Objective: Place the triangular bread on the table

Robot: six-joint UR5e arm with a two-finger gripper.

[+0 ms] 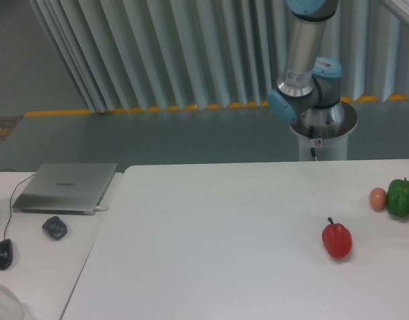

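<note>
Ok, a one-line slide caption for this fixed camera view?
UR5e arm rises behind white table holding red pepper, egg, green pepper; no bread visible.

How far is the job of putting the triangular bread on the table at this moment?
Nothing looks done yet: the table holds only a red pepper, a green pepper and a small brown egg. No bread shows anywhere. Only the arm's base and lower links are in view; the gripper is out of frame, so whether it carries the bread cannot be told. The placing is left.
</note>
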